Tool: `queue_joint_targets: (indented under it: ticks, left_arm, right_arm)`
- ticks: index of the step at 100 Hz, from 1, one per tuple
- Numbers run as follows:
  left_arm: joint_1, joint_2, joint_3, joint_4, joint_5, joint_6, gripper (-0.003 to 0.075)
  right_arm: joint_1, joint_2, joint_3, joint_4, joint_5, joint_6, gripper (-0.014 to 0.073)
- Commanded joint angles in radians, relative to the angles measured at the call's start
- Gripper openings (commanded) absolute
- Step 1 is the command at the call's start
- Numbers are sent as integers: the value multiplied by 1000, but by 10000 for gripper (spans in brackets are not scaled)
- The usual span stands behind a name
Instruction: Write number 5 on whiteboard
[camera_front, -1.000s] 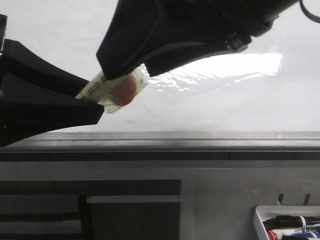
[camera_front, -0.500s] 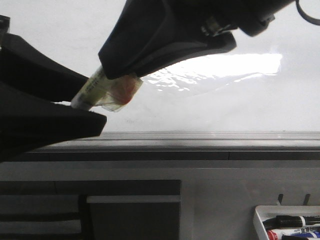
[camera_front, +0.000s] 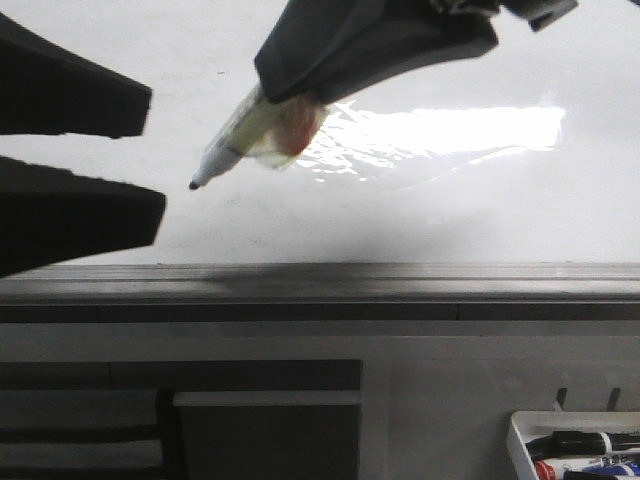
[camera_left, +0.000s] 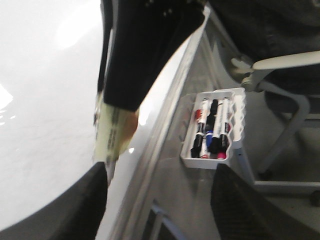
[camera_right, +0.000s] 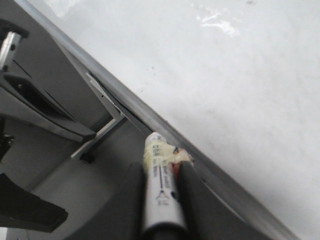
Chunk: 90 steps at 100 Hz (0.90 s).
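While the writing has yet to begin, the parts of the scene read as follows:

Whiteboard: the large glossy white board (camera_front: 500, 215) fills the upper front view, with a bright light reflection (camera_front: 450, 135) across it and a grey metal lower rail (camera_front: 400, 285) beneath; no stroke of the number 5 can be seen on it.

Marker: a slim pale-barrelled marker pen (camera_front: 255, 140), wrapped in yellowish tape with a red patch, juts down and to the left from the right arm; its dark tip is bare and appears just off the board, though contact cannot be judged.

Right gripper: the dark right claw (camera_right: 162, 200) is closed around the marker barrel; the right wrist view shows a finger on either side of it.

Left gripper: the black left claw (camera_front: 150, 150) stands wide apart at the left edge of the front view, holding nothing; the marker tip points toward its gap without touching.

Marker tray: a small white plastic tray (camera_left: 235, 107) of capped markers hangs below the rail at the right.

Handling, as judged: the marker is light, stiff and smooth, so it may slip or twist under writing pressure; a hold on the taped mid-barrel seems best; the board is hard and slick, so light, steady pressure should serve.
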Motion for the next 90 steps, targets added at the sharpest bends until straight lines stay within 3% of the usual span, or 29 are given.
queue_joint_targets:
  ticks: [1,14,54,72,90]
  left_arm:
    - [-1,-72,-22,-91,85,-28,419]
    - [-1,-143,-24,-269,208,-28,419]
    - [-1,-145,-24,-484,222,-28,412]
    - [-1,-145,-24,-495,222,-26,366]
    - [-1,-145,-24,-495,222,-26,366]
  right_arm:
    - [-38,-17,-78,-1,-24,-19,-61]
    - [-86,11,-156,-5,3,-53,-61]
    - [-174,185,-428,-12,48,-101,-61]
    - [-185,224,-422,-12,85,-101,-61]
    - [-180,231,-306,11,77,-101,-60]
